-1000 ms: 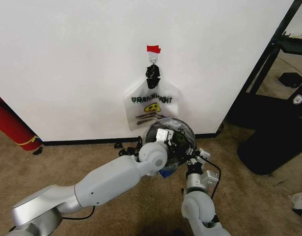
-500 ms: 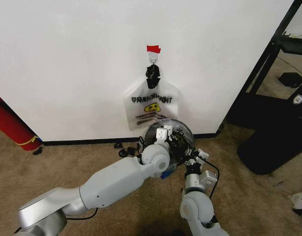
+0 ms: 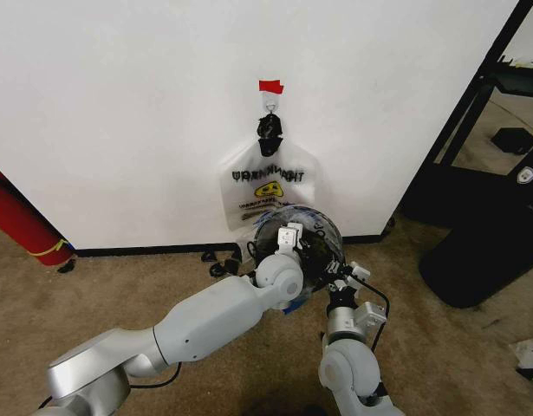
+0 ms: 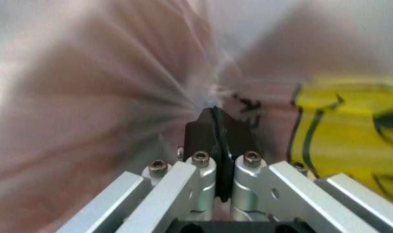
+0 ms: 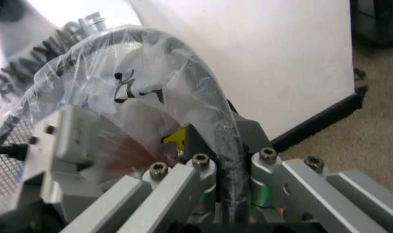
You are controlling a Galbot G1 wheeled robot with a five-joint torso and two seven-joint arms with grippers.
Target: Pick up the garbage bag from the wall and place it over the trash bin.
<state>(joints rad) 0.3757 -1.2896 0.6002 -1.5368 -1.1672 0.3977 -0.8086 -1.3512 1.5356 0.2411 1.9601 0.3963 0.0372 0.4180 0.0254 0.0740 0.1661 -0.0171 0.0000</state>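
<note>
The garbage bag, clear plastic, lies over the rim and down inside the round black trash bin at the foot of the wall. My left gripper reaches into the bin and is shut on a pinch of the bag's film; a yellow smiley print lies just beyond it. On the bin's near right side my right gripper is shut on the bag where it wraps the black rim. A blue patch shows low beside the bin.
Another smiley "THANK YOU" bag hangs from a hook under red tape, right behind the bin. A red cylinder leans at far left. A black rack stands at right. Black baseboard and brown carpet.
My left arm has stretched forward, carrying its gripper a little right and toward the wall inside the bin with the bag's film. The right gripper has hardly moved.
</note>
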